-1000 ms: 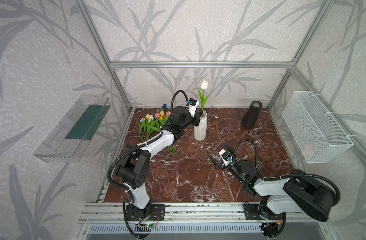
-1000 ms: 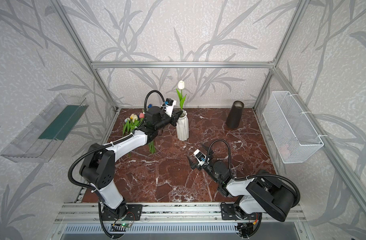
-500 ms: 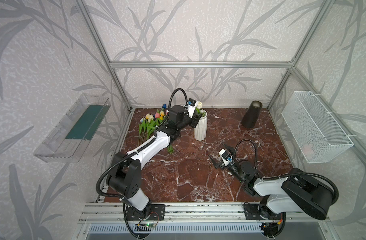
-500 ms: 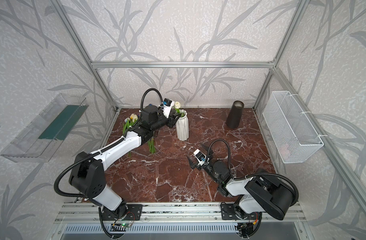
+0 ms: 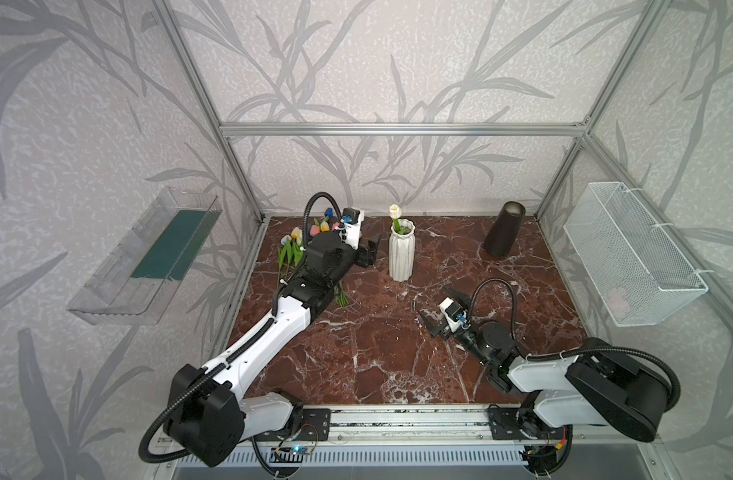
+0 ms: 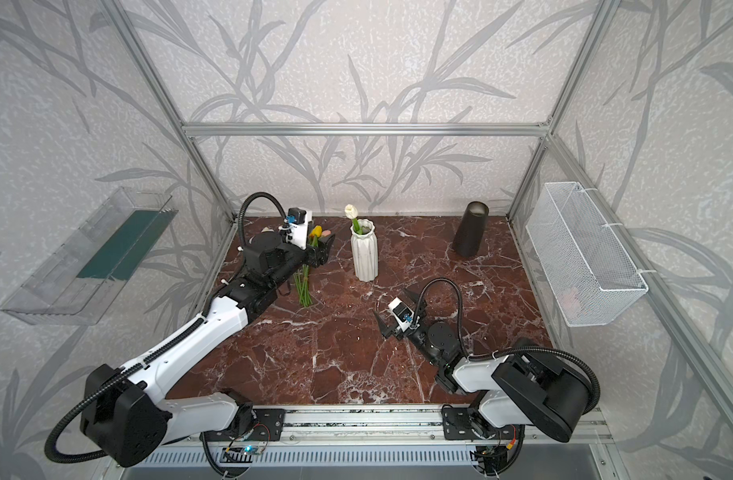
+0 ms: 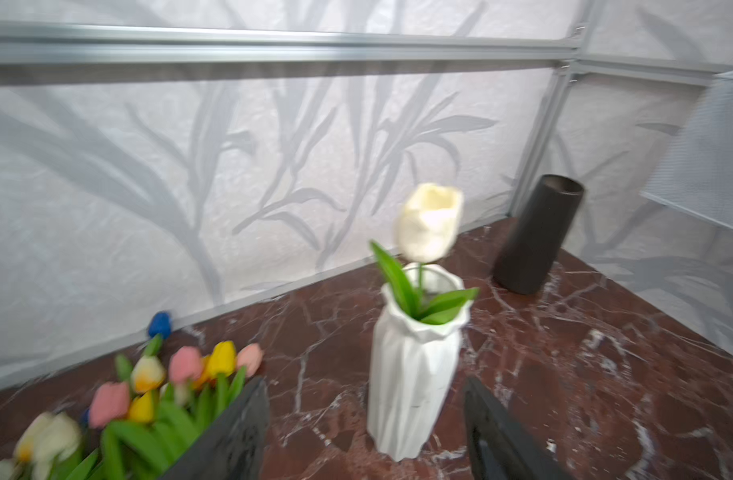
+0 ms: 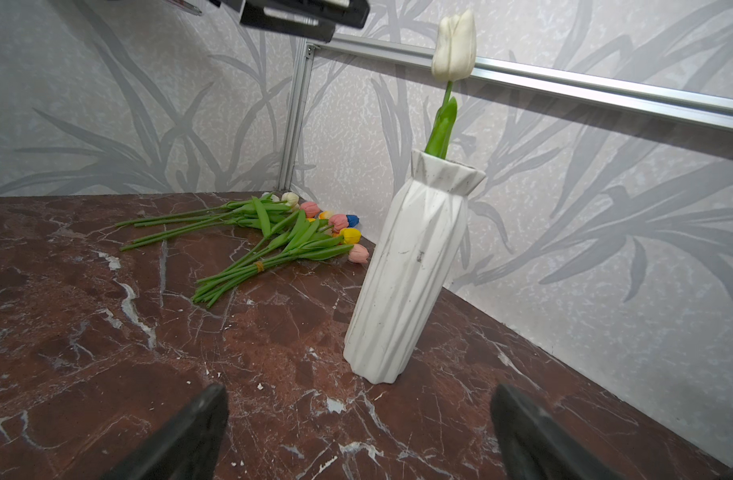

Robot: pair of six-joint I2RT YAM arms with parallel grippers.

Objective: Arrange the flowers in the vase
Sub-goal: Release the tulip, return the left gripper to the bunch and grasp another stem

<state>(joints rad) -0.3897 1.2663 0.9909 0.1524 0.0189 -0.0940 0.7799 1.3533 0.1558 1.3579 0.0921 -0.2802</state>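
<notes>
flowers [image 5: 287, 253] in a heap, half hidden behind the left arm [image 5: 290, 320]

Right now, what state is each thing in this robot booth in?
white vase: upright, one tulip inside
white tulip: standing in the white vase
loose tulips: lying flat in a heap
black vase: upright
left tool: open, empty
right tool: open, empty

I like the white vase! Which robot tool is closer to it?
Left. The left tool is just beside the white vase; the right tool sits farther away, toward the front.
</notes>
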